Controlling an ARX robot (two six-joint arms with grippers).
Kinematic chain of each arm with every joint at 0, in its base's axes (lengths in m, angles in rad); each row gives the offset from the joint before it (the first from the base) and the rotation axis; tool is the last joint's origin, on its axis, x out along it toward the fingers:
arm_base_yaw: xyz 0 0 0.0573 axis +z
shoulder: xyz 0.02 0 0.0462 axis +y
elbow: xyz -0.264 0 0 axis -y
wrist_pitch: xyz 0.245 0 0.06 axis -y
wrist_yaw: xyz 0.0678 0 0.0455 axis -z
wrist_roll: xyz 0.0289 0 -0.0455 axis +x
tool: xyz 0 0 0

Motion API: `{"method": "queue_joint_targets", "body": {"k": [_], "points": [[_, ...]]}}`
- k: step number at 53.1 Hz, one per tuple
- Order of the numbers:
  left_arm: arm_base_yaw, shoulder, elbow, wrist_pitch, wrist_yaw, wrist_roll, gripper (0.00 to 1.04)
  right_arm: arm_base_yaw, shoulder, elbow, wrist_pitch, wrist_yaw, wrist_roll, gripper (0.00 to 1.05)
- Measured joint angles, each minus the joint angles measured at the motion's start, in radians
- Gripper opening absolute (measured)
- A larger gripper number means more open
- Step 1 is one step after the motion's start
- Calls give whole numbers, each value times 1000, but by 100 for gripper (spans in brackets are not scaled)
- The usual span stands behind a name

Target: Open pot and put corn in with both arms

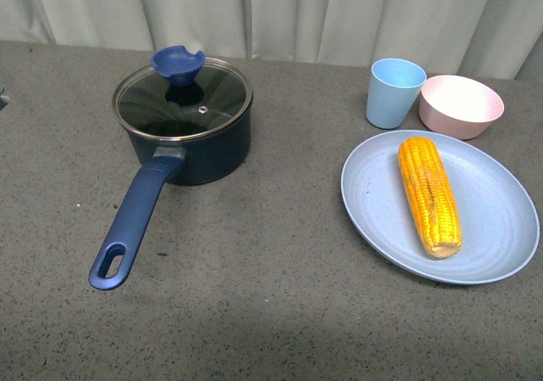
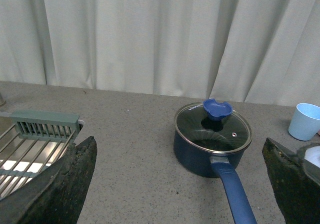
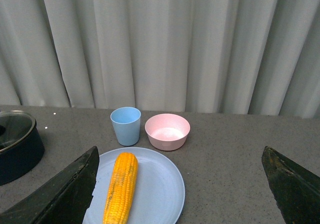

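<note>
Left and right jaws wide apart, empty; glass-lidded navy pot (image 1: 208, 156), yellow-orange corn (image 1: 429, 194) on plate (image 1: 373, 203)

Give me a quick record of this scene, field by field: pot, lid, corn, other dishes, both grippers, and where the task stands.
pot: navy saucepan on the table, handle toward the robot, angled to its left
lid: glass with a blue knob, seated on the pot
corn: lying on the light blue plate
other dishes: blue cup and pink bowl behind the plate, both look empty
left gripper: open, holding nothing, facing the pot
right gripper: open, holding nothing, facing the corn
task: pot not yet opened, corn not in
</note>
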Motion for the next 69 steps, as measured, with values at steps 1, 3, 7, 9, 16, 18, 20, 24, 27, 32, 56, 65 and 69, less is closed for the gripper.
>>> {"method": "queue_joint_targets", "body": {"k": [1, 3, 7, 9, 16, 18, 20, 24, 27, 32, 56, 65, 69], "points": [[0, 0, 0, 0, 0, 0, 98, 0, 0, 0, 0, 0, 0, 95], [0, 0, 0, 0, 0, 0, 98, 0, 0, 0, 0, 0, 0, 95], [0, 0, 0, 0, 0, 0, 98, 0, 0, 0, 0, 0, 0, 95], [0, 0, 0, 0, 0, 0, 98, 0, 0, 0, 0, 0, 0, 95], [0, 0, 0, 0, 0, 0, 98, 0, 0, 0, 0, 0, 0, 95], [0, 0, 0, 0, 0, 0, 98, 0, 0, 0, 0, 0, 0, 95], [0, 0, 0, 0, 0, 0, 98, 0, 0, 0, 0, 0, 0, 95], [0, 0, 0, 0, 0, 0, 98, 0, 0, 0, 0, 0, 0, 95], [0, 0, 0, 0, 0, 0, 98, 0, 0, 0, 0, 0, 0, 95], [0, 0, 0, 0, 0, 0, 98, 0, 0, 0, 0, 0, 0, 95], [0, 0, 0, 0, 0, 0, 98, 0, 0, 0, 0, 0, 0, 95], [0, 0, 0, 0, 0, 0, 98, 0, 0, 0, 0, 0, 0, 95], [0, 0, 0, 0, 0, 0, 98, 0, 0, 0, 0, 0, 0, 95]]}}
